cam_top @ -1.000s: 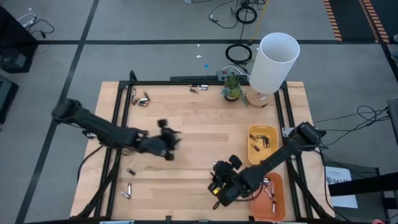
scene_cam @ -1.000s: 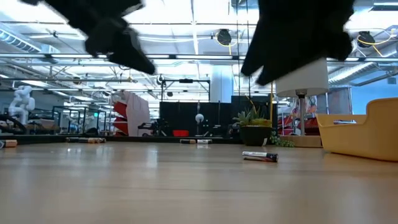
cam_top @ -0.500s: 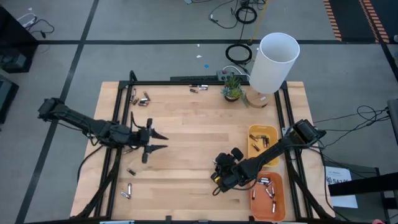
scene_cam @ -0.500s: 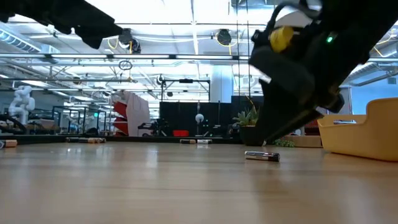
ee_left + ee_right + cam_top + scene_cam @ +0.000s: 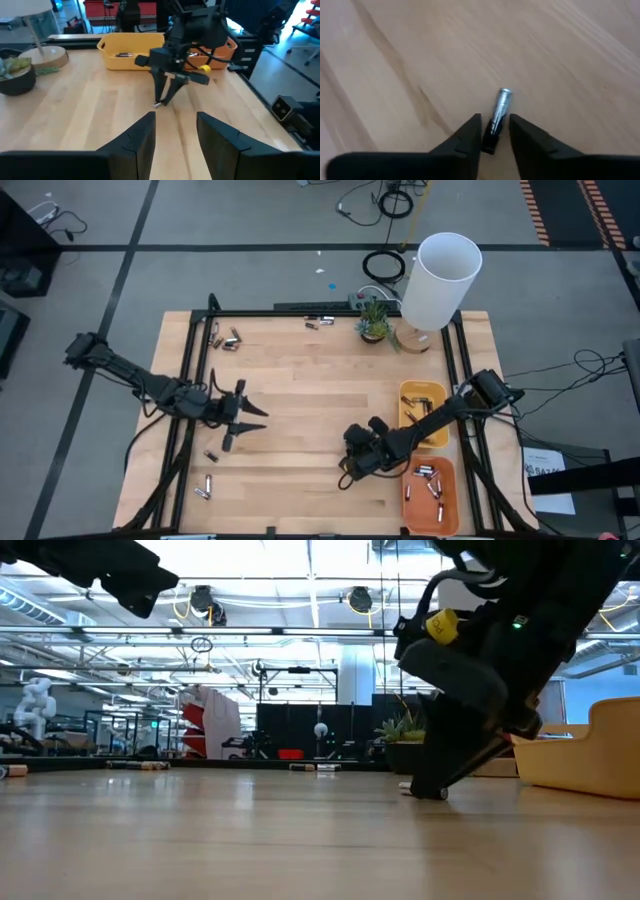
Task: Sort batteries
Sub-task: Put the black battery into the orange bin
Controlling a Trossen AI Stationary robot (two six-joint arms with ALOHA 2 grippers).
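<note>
Right gripper [image 5: 494, 131] is down at the wooden tabletop [image 5: 310, 380] now, near-right of centre, its 2 dark fingers straddling 1 small cylindrical battery with a silver end and dark body [image 5: 496, 119]. The jaws stand narrow around it, a sliver of gap on each side from my wrist view; I can't tell if the pads are biting yet, so I won't call it held. The fingers sit across the cell's length, which I judge is the sensible way to pinch a thing that would otherwise roll.

Left gripper [image 5: 238, 416] hovers over the left half of the table, fingers spread apart, holding nothing. Loose batteries at the near-left [image 5: 206, 483] lie close by, more at the far-left corner [image 5: 228, 338].

The rectangular yellow plastic tray [image 5: 421, 394] and rectangular orange plastic tray [image 5: 450, 515] sit at the right edge, both with cells inside, just beside my right arm: a short carry, I reckon.

No writing I can read on any cell or tray.
</note>
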